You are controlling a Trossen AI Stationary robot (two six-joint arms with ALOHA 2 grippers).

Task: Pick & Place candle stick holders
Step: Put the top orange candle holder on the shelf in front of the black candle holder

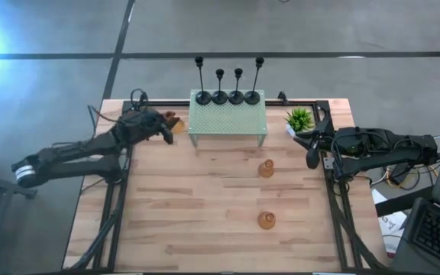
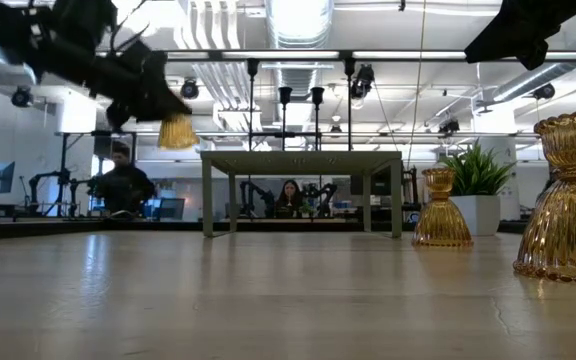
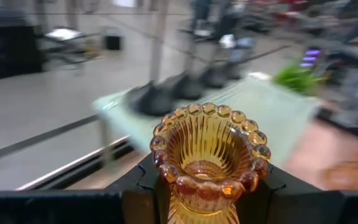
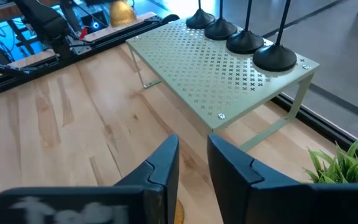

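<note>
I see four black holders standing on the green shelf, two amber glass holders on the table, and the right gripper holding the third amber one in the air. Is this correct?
One detail is wrong: the left gripper, not the right, holds the third amber glass holder, as the left wrist view shows. The right gripper is empty. The four black holders on the green shelf and two amber holders on the table are right.

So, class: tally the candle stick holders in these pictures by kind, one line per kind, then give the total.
Black metal holders: 4, in a row on the green perforated stand.
Amber glass holders: 3, two on the wooden table, one held in the left pincer.
Total: 7
</note>
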